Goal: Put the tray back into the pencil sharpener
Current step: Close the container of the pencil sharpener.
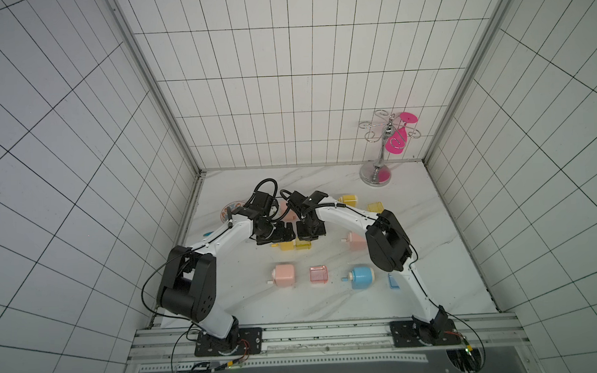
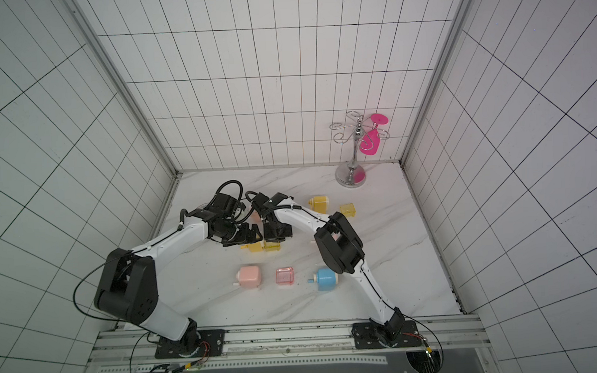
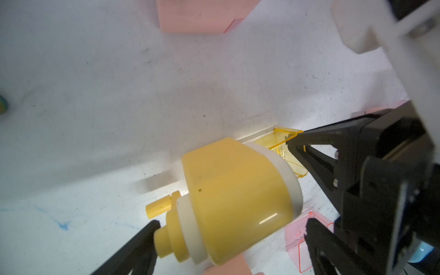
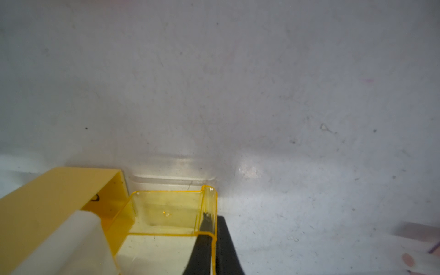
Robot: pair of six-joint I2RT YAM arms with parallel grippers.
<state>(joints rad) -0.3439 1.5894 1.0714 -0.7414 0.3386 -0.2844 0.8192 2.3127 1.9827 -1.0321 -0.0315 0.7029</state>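
**A:** At mid-table, right gripper [image 4: 213, 226] is pinching the yellow tray [image 4: 166, 209] by its wall, just outside the sharpener [image 3: 233, 190].
**B:** And left gripper [image 3: 232, 222] is gaping wide, gripping nothing, so pushing risks shoving the sharpener away.

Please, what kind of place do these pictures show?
Probably a robot test booth, not a home: white grid-lined walls enclose a marble-look table, two arms are bolted to a metal rail, and coloured pencil sharpeners lie spread on it.
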